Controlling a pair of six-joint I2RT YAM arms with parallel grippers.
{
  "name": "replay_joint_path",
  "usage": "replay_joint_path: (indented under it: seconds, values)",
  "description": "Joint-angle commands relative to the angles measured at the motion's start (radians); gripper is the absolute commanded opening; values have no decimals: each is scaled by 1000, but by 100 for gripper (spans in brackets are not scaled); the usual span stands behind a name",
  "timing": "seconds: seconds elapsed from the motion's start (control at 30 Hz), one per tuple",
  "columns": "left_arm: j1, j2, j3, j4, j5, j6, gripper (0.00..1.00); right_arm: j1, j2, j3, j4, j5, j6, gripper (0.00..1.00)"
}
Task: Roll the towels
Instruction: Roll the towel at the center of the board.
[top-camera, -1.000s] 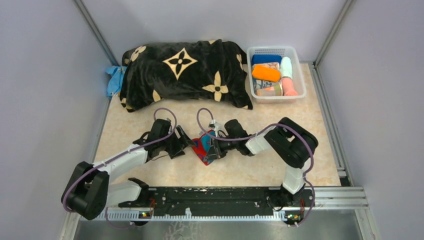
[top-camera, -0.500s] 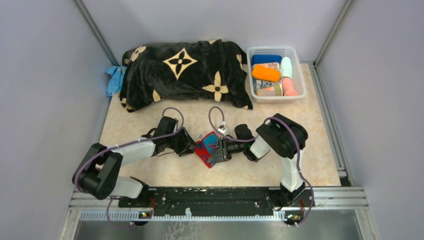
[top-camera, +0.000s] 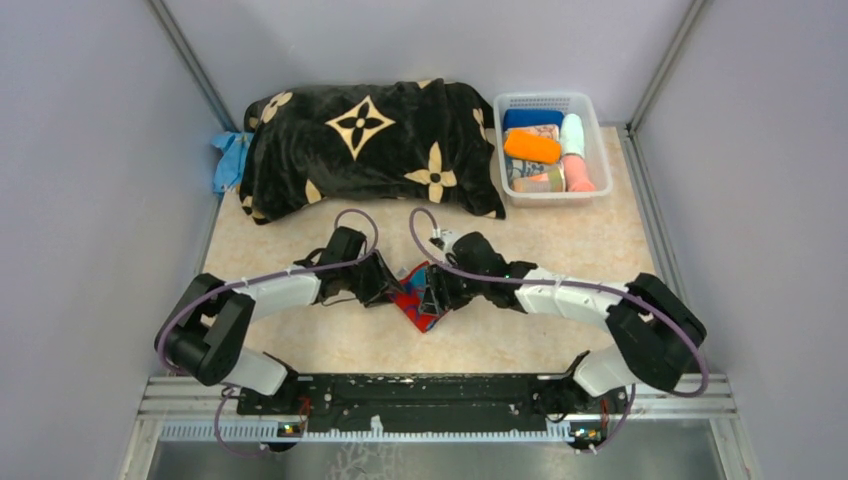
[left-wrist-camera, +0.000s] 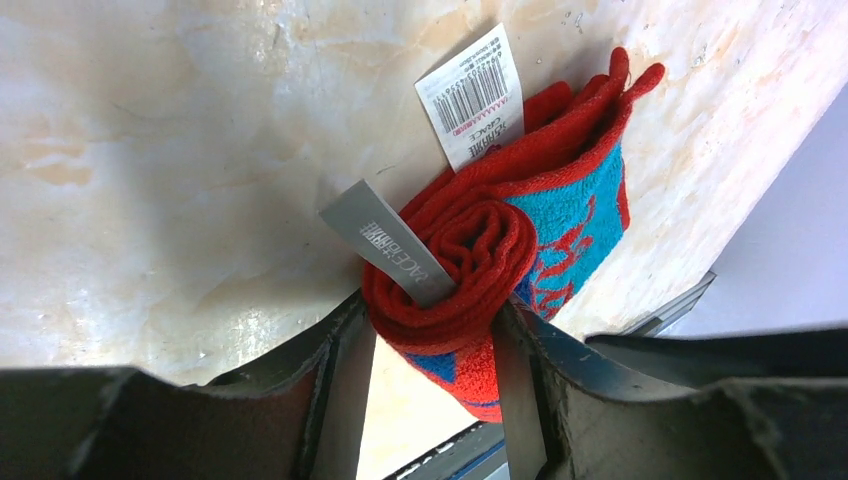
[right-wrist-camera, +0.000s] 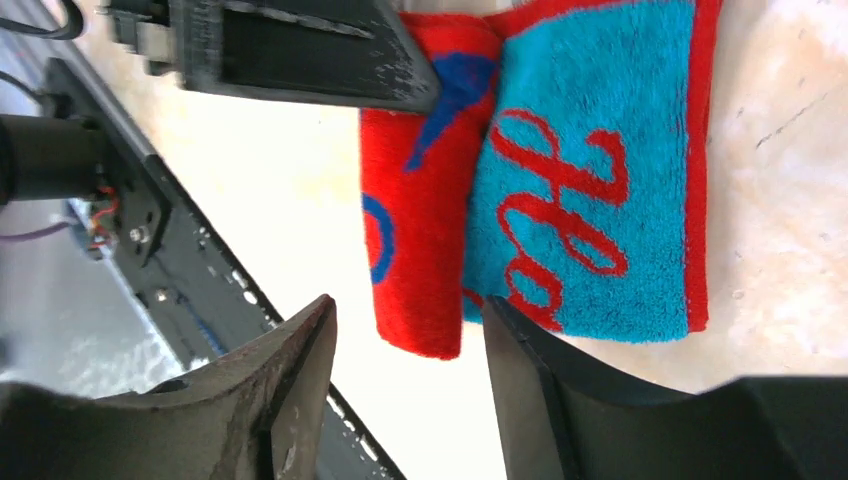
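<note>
Item, far left edge of the table (top-camera: 560, 310): light blue towel (top-camera: 228, 160), unrolled, is poking out from under the black blanket (top-camera: 370, 150), which is lying along the far edge.

Item, middle of the table: left gripper (left-wrist-camera: 430, 330) is clamping the rolled end of the patterned towel (left-wrist-camera: 560, 220), one finger pressing each side of the red coil. A grey label (left-wrist-camera: 385, 240) and a white barcode tag (left-wrist-camera: 470, 95) are sticking out of the coil.

Item, same spot: the patterned towel is lying about half rolled, its turquoise flap spreading flat on the table toward the far side.

Item, just right of it: right gripper (right-wrist-camera: 408, 303) is standing parted, holding nothing, its fingers straddling the towel's near corner with a gap showing on one side.

Item, far right corner: white basket (top-camera: 548, 100) is holding finished rolls, an orange one (top-camera: 531, 146) among them.

Hazards, as judged: only the left side is pinning the coil, so it is likely to spring loose if that grip eases. The right fingers, closing off-centre, could drag the flap and skew the roll into a cone. The protruding labels may snag.
</note>
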Motion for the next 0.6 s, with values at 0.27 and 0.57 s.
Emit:
replay_joint_path:
  seconds: [0.27, 0.57]
  values:
    - [-12, 49, -8, -82, -95, 22, 54, 401, 81, 305, -325, 653, -265, 58]
    - [-13, 48, -8, -87, -98, 20, 55, 472, 281, 353, -338, 802, -315, 58]
